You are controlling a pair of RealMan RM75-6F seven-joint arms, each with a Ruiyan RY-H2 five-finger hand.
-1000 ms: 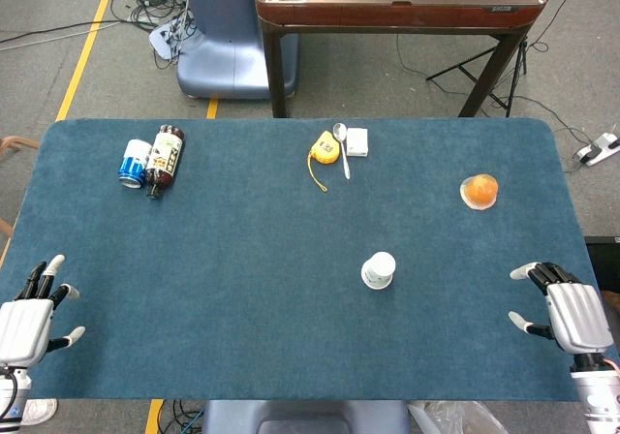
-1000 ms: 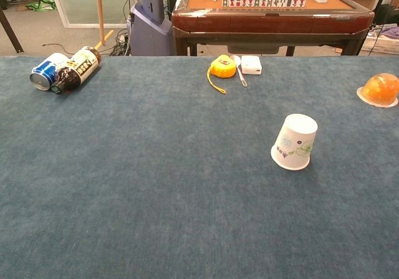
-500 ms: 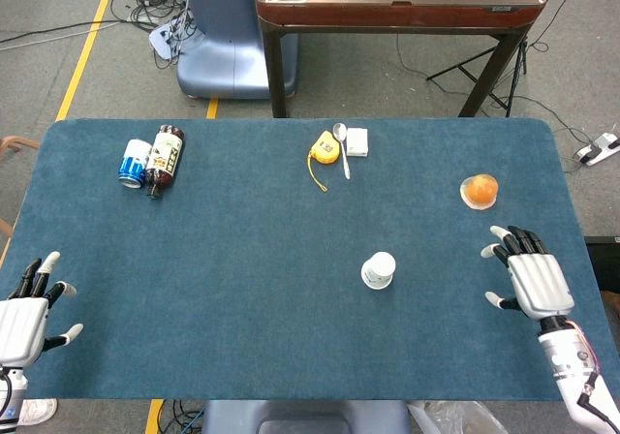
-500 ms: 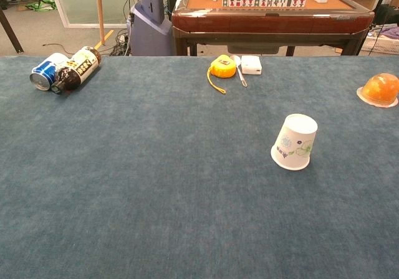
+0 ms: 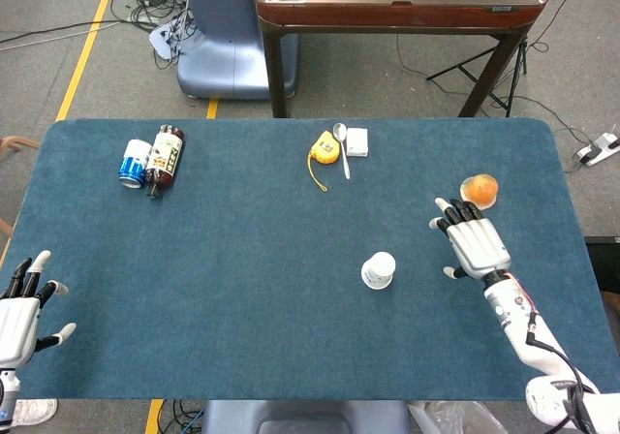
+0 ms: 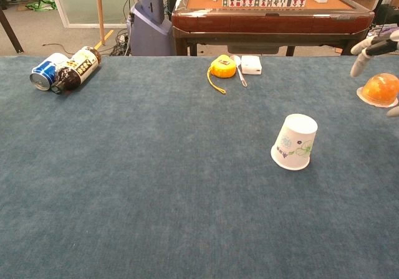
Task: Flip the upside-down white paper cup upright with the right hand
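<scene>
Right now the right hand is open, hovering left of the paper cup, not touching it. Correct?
Not quite. The right hand is open and not touching the paper cup, but it hovers to the right of it, as the head view shows.

Cup [image 5: 378,270] [image 6: 294,142]: white paper, floral print on side, upside down, rim on the blue table, right of centre, nothing touching it.

A robot lab or workshop: floor cables [image 5: 145,3], yellow floor tape [image 5: 89,42], a mahjong table [image 6: 274,8] behind.
</scene>
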